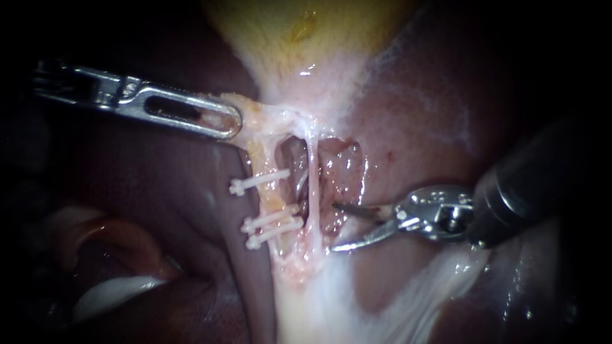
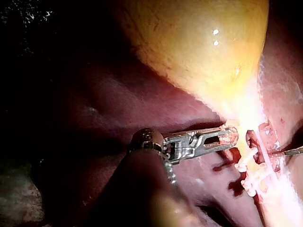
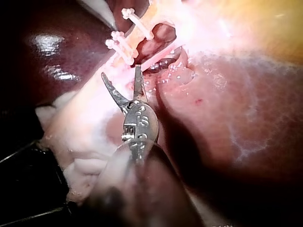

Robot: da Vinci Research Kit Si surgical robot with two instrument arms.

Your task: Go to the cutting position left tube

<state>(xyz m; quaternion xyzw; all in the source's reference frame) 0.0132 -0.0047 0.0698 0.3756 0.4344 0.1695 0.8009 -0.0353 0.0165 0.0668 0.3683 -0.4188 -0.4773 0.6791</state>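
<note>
The right instrument (image 1: 334,227) had its end effector wide open, blades just beside the right tube (image 1: 313,172), apart from the clipped left tube (image 1: 271,197). The left instrument (image 1: 231,122) had its end effector clamped on tissue (image 1: 255,116) below the gallbladder (image 1: 306,32).

The liver (image 1: 166,191) (dark, glistening) is carrying the gallbladder (image 1: 306,25) at upper centre, the clipped left tube (image 1: 274,202) just below.
</note>
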